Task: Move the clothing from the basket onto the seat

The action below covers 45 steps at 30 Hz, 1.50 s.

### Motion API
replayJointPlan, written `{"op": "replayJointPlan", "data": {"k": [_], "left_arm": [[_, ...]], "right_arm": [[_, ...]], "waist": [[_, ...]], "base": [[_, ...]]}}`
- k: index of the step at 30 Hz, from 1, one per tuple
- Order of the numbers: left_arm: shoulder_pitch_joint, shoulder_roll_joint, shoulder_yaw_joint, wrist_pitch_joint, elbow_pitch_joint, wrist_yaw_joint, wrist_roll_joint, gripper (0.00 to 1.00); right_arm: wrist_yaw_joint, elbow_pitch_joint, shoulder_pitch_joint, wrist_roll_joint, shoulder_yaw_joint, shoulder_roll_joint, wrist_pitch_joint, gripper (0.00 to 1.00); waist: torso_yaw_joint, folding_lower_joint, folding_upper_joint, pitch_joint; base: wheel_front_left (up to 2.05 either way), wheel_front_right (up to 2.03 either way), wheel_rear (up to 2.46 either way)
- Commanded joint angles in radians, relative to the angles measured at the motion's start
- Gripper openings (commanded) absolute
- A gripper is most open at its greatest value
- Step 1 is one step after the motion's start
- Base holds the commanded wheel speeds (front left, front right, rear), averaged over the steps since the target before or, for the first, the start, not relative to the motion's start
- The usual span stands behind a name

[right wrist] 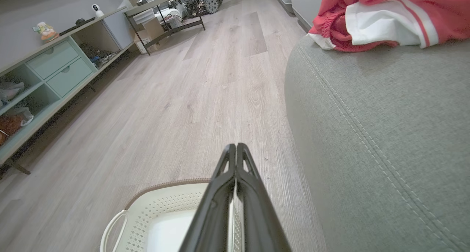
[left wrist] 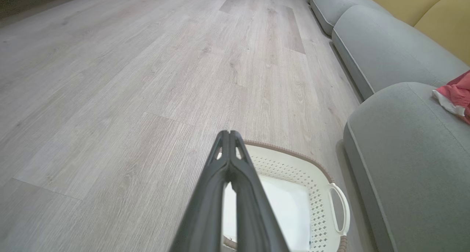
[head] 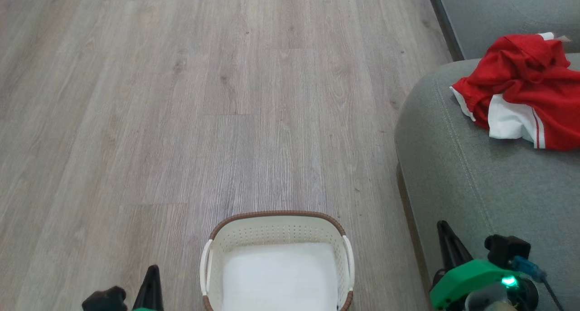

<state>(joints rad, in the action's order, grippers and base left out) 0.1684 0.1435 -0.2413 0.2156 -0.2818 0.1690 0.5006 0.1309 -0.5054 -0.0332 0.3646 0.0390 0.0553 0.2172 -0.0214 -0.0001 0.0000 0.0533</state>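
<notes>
Grey wood-look floor (head: 181,98) spreads far ahead, with the seat (head: 476,188) along its right. Near centre stands the basket (head: 276,220), bare inside. The clothing (head: 525,89) lies heaped on the seat's far part, so the job looks still to be done. Left gripper (left wrist: 229,133) and right gripper (right wrist: 236,146), both pinched together and empty, flank the basket, seemingly parked.

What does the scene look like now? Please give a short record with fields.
clothing: red and white heap lying on the seat
basket: on the floor beside the seat, no clothing in its visible part
left end effector: shut, holding nothing
right end effector: shut, holding nothing
task: looks still to be done
</notes>
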Motion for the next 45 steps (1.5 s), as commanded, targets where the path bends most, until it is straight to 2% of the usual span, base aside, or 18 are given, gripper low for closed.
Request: {"op": "replayJointPlan", "data": {"k": [1, 45], "left_arm": [[-0.045, 0.003, 0.023, -0.002, 0.03, -0.006, 0.017, 0.0], [-0.135, -0.032, 0.149, -0.127, 0.032, -0.121, 0.444, 0.0]], "right_arm": [[0.0, 0.037, -0.052, 0.022, -0.007, 0.0, -0.006, 0.0], [0.0, 0.125, -0.06, 0.497, -0.063, -0.002, -0.132, 0.0]], "waist": [[0.0, 0.0001, 0.0, 0.0], [0.008, 0.0001, 0.0, -0.022]], "base": [[0.0, 0.0, 0.0], [0.0, 0.0, 0.0]]}}
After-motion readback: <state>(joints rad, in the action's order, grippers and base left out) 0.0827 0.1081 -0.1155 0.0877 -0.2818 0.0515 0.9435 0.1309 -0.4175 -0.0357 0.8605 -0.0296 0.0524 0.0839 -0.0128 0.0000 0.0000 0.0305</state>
